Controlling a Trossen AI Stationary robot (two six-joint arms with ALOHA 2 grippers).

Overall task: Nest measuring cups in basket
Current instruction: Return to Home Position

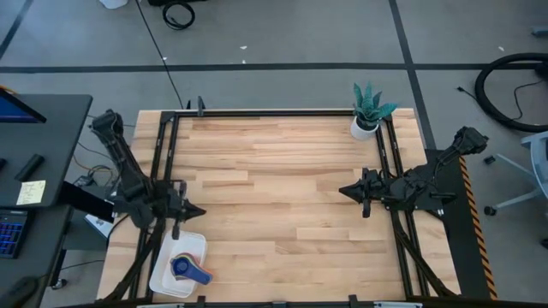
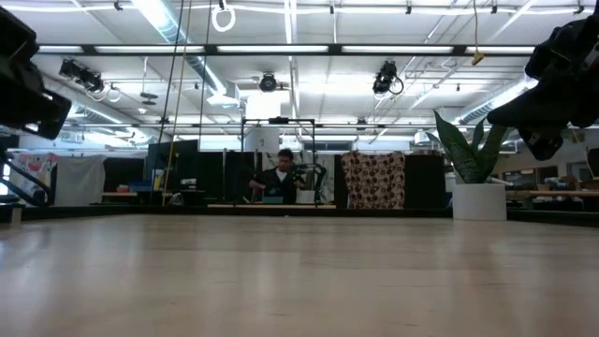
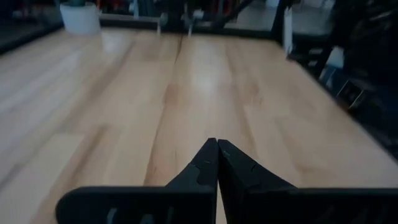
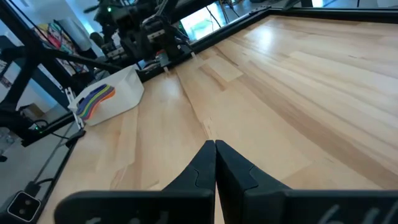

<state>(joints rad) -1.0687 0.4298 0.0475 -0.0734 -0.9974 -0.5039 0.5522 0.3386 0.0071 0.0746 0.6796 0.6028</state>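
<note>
The nested small round plastic measuring cups (image 1: 184, 268), dark blue uppermost, sit in the white shallow rectangular plastic basket (image 1: 187, 244) at the light wooden table's (image 1: 282, 197) corner beside the left arm. The job looks done, so the left pincer (image 1: 199, 211) and right pincer (image 1: 343, 192) hang empty, fingers pressed together, at opposite sides.

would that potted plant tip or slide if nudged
The white pot looks squat and flat-based, so a low nudge likely slides it on the smooth table. Its tall leaves rise well above, so a high push may tip it.

Wooden tabletop (image 1: 282, 188) with soft sheen, smooth plastic basket (image 1: 162, 283), plastic measuring cups (image 1: 189, 269)
</note>
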